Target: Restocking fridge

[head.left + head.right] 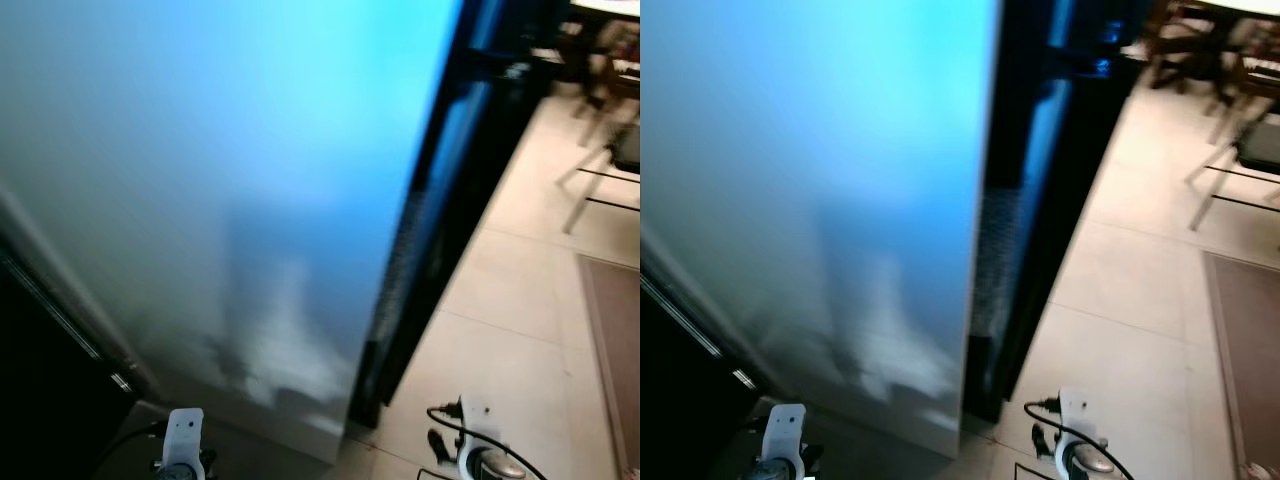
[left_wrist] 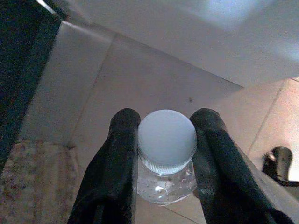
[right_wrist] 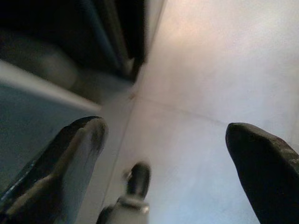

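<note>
A small clear plastic bottle with a white ribbed cap is clenched between the two black fingers of the left gripper, carried low over the pale tiled floor just before the tall fridge's pale, blue-lit door. The right gripper hangs beside that door, fingers spread wide and empty. The door looks shut, though blur makes this uncertain; pressing forward could knock the bottle against it and loosen the grip.
</note>
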Robot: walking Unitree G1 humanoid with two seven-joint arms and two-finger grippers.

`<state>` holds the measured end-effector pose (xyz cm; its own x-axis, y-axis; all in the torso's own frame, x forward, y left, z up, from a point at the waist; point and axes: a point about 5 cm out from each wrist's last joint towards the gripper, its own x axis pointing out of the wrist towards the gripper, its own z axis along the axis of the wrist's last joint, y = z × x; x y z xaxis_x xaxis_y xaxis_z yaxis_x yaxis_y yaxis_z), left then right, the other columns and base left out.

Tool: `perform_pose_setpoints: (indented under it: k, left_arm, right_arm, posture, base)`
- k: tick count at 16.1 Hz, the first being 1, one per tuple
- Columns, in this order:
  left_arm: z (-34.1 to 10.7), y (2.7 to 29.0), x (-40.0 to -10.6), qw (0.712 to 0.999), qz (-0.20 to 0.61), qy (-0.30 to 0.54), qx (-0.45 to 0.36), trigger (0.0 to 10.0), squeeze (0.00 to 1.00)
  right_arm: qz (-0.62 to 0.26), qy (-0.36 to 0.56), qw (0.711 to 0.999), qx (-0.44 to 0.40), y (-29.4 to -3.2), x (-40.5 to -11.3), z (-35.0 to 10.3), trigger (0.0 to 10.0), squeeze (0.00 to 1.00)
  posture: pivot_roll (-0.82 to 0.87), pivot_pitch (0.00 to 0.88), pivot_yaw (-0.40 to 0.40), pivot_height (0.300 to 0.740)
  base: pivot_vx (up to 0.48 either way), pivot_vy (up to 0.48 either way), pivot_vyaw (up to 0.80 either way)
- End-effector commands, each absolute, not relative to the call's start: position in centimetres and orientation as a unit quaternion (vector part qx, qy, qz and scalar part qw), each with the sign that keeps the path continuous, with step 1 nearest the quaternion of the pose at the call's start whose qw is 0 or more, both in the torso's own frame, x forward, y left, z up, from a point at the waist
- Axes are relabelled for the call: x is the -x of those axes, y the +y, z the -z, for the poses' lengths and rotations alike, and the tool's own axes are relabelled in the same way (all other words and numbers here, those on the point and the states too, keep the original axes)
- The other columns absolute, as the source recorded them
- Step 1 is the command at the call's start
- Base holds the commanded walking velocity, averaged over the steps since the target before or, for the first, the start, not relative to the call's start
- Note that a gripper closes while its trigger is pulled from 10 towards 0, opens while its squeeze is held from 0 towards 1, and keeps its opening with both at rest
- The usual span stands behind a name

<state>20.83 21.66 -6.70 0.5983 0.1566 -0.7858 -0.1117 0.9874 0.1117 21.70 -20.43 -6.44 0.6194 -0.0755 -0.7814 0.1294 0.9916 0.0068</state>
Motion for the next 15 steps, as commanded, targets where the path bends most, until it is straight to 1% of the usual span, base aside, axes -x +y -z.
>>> perform_pose_setpoints:
  k: [1,3,7,10,13,15]
  left_arm:
    - [6.8,21.9,-20.6,0.891,-0.072,0.448,-0.035,10.0,0.00]
    - [6.8,22.0,-20.6,0.890,-0.070,0.448,-0.040,10.0,0.00]
    - [6.8,22.1,-20.5,0.891,-0.070,0.447,-0.041,10.0,0.00]
    - [6.8,22.2,-20.4,0.890,-0.068,0.448,-0.045,10.0,0.00]
    - [6.8,22.3,-20.3,0.890,-0.065,0.449,-0.050,10.0,0.00]
    - [6.9,22.4,-20.2,0.890,-0.066,0.448,-0.050,10.0,0.00]
  right_arm:
    - [0.093,0.397,0.912,-0.036,-21.0,-22.0,6.0,10.0,0.00]
    - [0.104,0.356,0.928,-0.022,-21.1,-22.4,5.5,10.0,0.00]
    - [0.105,0.295,0.950,0.005,-21.1,-22.9,4.6,10.0,0.00]
    - [0.119,0.265,0.957,0.000,-21.1,-22.9,4.4,10.0,0.00]
    - [0.115,0.239,0.963,-0.041,-20.8,-22.9,4.1,10.0,0.00]
    - [0.079,0.233,0.967,-0.072,-20.2,-23.0,4.1,10.0,0.00]
  posture:
    - [0.13,0.000,-0.024,0.740]
    - [0.13,0.000,-0.020,0.740]
    - [0.13,0.000,-0.019,0.740]
    - [0.12,0.000,-0.015,0.740]
    - [0.11,0.000,-0.008,0.740]
    - [0.11,0.000,-0.012,0.740]
  base:
    - [0.000,0.000,0.00]
    - [0.000,0.000,0.00]
    - [0.000,0.000,0.00]
    - [0.000,0.000,0.00]
    - [0.000,0.000,0.00]
    - [0.000,0.000,0.00]
